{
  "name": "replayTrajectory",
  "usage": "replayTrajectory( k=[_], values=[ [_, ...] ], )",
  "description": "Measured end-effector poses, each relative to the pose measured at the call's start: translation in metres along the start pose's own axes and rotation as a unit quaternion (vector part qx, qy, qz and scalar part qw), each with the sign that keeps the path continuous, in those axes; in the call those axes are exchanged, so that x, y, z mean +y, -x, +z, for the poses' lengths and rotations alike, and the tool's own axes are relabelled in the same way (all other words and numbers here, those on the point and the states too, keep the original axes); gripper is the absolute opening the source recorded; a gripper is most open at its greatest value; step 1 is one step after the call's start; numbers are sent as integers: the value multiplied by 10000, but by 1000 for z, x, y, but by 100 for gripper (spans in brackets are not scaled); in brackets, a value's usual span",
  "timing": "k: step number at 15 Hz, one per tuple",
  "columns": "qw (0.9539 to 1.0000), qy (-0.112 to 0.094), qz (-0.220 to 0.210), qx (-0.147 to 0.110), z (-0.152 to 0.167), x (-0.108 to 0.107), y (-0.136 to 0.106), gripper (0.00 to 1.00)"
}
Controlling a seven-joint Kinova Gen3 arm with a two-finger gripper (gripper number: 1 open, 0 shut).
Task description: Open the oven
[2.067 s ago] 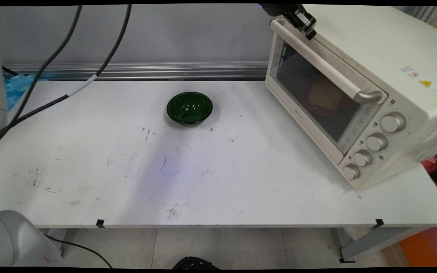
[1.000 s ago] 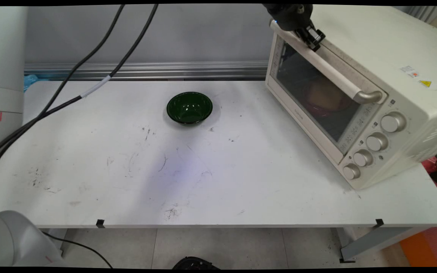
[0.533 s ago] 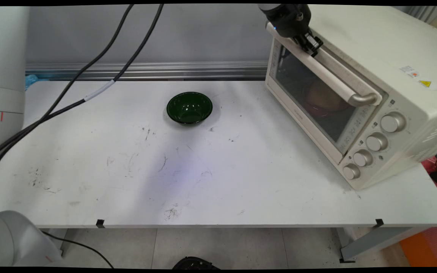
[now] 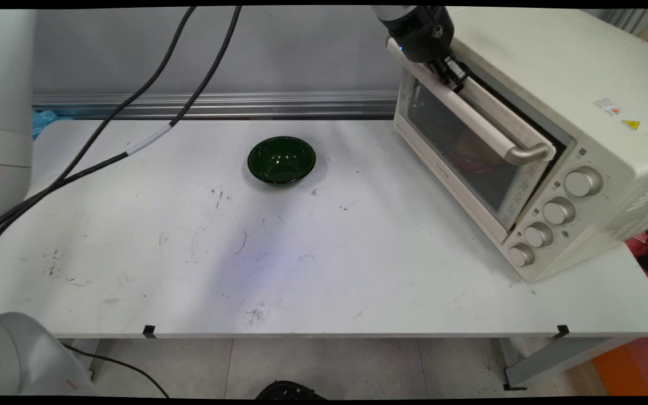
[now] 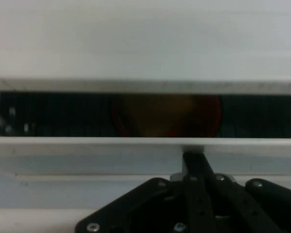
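Observation:
My black gripper [image 4: 452, 76] is at the far end of the toaster oven's bar handle [image 4: 493, 126], at the top of the glass door [image 4: 459, 146]. The door stands ajar, with a dark gap along its top edge. In the hand view the gripper [image 5: 193, 158] is shut, its fingers pressed together against the white door edge [image 5: 87, 145], with nothing seen between them. Through the gap a red dish with something orange-brown [image 5: 165, 116] shows inside the oven. A dark green bowl [image 4: 281, 160] sits empty on the table, well left of the oven.
The cream toaster oven [image 4: 583, 67] fills the table's right side, with several knobs [image 4: 557, 211] at its front right. Black cables [image 4: 133, 112] hang across the upper left. The white table [image 4: 245, 270] shows scuff marks.
The gripper came down onto the handle's far end and has moved left with it. The oven door, shut before, has tilted outward and a gap has opened at its top.

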Motion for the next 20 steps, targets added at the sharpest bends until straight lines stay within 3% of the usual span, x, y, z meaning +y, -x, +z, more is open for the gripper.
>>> replayTrajectory(
  k=[12,20],
  values=[
    [9988,26,95,-483,-4,2,31,0],
    [9976,56,169,-675,3,-2,56,0]
  ],
)
